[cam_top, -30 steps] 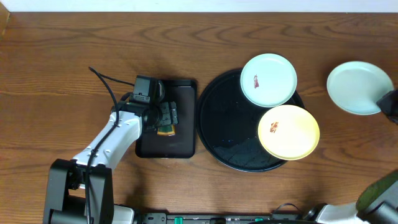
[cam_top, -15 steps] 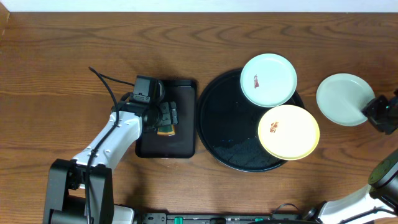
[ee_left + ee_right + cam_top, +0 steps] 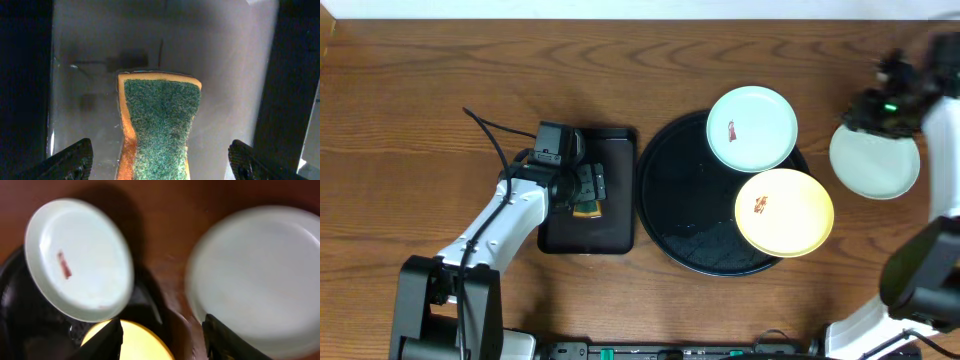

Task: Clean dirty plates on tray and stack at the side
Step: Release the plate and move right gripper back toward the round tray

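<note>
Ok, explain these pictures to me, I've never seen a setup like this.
These are two robot arms at a wooden table. One picture looks down from above; the other two come from cameras on the arms' wrists. A large round black tray carries a mint plate and a yellow plate, each with a brown smear. A second mint plate lies on the bare wood at the right, with no smear that I can see. The left tool is open, astride a green-topped sponge on a small rectangular tray. The right tool, blurred, is open and holds nothing, near that second plate.
</note>
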You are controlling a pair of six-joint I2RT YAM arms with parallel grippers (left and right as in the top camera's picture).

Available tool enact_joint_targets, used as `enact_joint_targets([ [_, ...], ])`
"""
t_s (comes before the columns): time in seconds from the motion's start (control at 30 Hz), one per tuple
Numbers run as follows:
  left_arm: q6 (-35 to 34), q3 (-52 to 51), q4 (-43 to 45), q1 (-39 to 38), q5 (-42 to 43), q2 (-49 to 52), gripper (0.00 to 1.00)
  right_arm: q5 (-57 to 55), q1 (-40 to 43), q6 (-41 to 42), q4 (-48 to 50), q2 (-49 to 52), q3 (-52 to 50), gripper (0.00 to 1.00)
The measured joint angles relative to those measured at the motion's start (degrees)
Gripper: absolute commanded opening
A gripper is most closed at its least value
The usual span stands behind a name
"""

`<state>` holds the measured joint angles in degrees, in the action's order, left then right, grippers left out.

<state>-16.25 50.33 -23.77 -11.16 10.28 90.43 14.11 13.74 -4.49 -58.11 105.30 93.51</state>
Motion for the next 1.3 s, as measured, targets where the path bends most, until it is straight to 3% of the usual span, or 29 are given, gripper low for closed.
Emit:
enact_joint_targets([
  [0.27,0.0,0.0,0.0,0.0,0.02,0.0,0.87,-10.73,-10.47,-2.78,12.57,3.56,-0.22,0.48],
  [0.67,0.0,0.0,0.0,0.0,0.02,0.0,0.87,-13.86,-12.31,-3.52,18.45,14.88,-0.35,0.42],
  [0.9,0.0,0.0,0.0,0.0,0.02,0.0,0.87,-11.5,-12.33,-4.09,18.56,16.22,-0.37,0.2],
  [1.23,0.0,0.0,0.0,0.0,0.02,0.0,0.88,-9.81,-12.33,-3.96,15.02,16.22,-0.39,0.16],
  [1.3,0.0,0.0,0.02,0.0,0.02,0.0,0.88,-9.81,-12.33,-3.98,14.43,16.2,-0.39,0.1],
])
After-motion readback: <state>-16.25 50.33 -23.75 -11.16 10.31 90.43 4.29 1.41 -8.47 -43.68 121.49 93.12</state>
